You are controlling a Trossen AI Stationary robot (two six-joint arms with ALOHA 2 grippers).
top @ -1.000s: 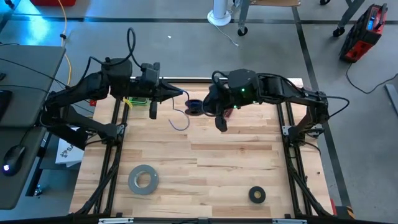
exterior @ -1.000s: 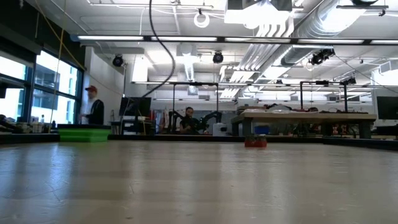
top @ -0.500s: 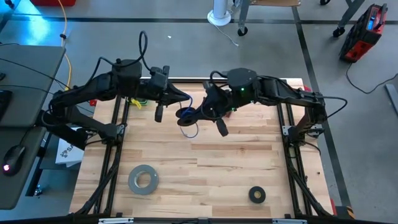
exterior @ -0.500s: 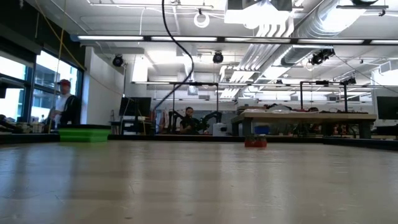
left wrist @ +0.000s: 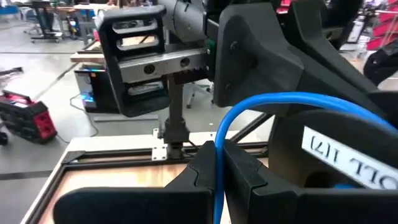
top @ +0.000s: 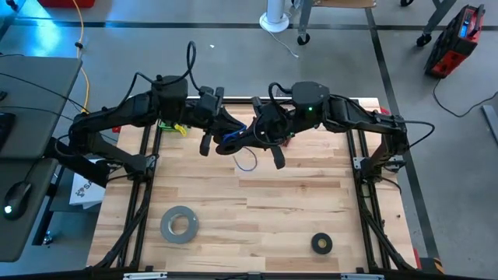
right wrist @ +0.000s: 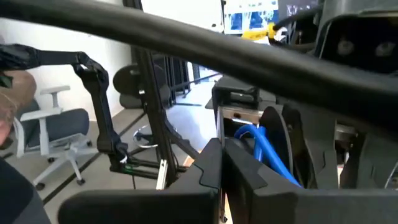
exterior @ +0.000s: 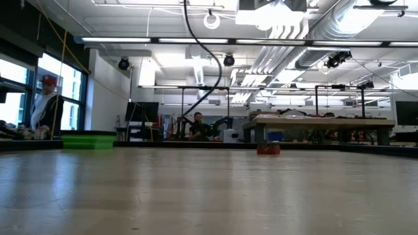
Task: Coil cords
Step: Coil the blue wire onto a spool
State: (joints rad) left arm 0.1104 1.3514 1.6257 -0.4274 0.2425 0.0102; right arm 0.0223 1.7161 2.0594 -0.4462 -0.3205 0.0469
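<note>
The cords are one thin blue cable (top: pixel 233 141), held up above the far middle of the wooden table (top: pixel 296 202). My left gripper (top: pixel 232 131) and my right gripper (top: pixel 247 139) meet there tip to tip, both shut and nearly level. A slack loop of the cable (top: pixel 247 162) hangs below them. In the left wrist view the cable (left wrist: pixel 292 98) arcs up out of my left fingers and over toward the right arm. The right wrist view shows a blue stretch (right wrist: pixel 268 152) just beyond my right fingers. In the low view the cable's hanging loop shows dark at the upper middle, but no gripper shows. My left gripper pinches a single strand of the cable (left wrist: pixel 217 163) between its two fingers, coming level from the table's left. The strand rises from the fingertips and curves away, clear of the table. My right gripper is shut with the cable (right wrist: pixel 244 133) starting right beside its fingertips; one finger (right wrist: pixel 239 169) hides the place of contact. It comes level from the table's right.
A grey tape roll (top: pixel 179 224) lies at the near left and a small black tape ring (top: pixel 321 243) at the near right. A green object (top: pixel 173 124) sits at the far left under my left arm. The middle and near boards lie free.
My left gripper has moved toward the table's right, closing on my right gripper. My right gripper has tipped up toward level. The cable's hanging loop has shifted right with them. In the low view a person in the room beyond has walked left.
</note>
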